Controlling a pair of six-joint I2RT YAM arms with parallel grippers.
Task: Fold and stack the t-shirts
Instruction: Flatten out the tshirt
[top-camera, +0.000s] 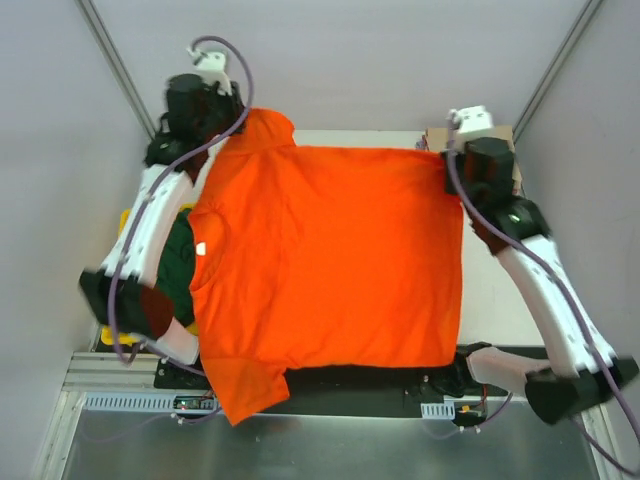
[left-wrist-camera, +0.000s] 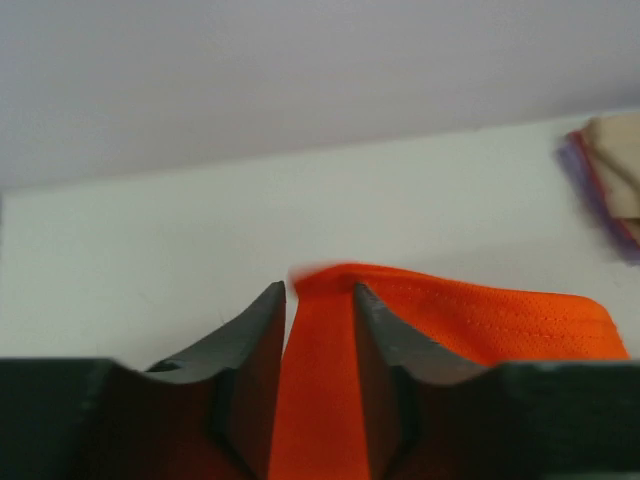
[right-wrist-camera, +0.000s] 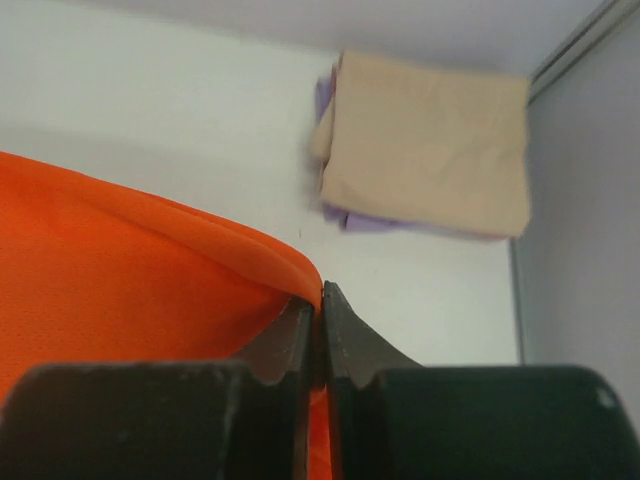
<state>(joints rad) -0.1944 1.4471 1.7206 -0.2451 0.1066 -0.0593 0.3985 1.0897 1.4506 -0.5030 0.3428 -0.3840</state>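
Note:
The bright orange-red t-shirt (top-camera: 330, 260) is spread wide over the table, one sleeve hanging past the near edge. My left gripper (left-wrist-camera: 318, 288) pinches its far-left corner by the sleeve, a strip of orange cloth (left-wrist-camera: 320, 380) between the fingers. At the far-right corner my right gripper (right-wrist-camera: 318, 295) is shut on the folded orange hem (right-wrist-camera: 250, 250). A dark green t-shirt (top-camera: 180, 265) lies under the left arm. The tan t-shirt (right-wrist-camera: 425, 140) lies folded on the pale purple one (right-wrist-camera: 345, 215) at the far right corner.
A yellow tray (top-camera: 125, 218) sits at the left under the green shirt. Grey walls close in on both sides and the back. The folded stack (top-camera: 437, 135) is just beyond my right gripper. White tabletop (top-camera: 490, 290) shows right of the orange shirt.

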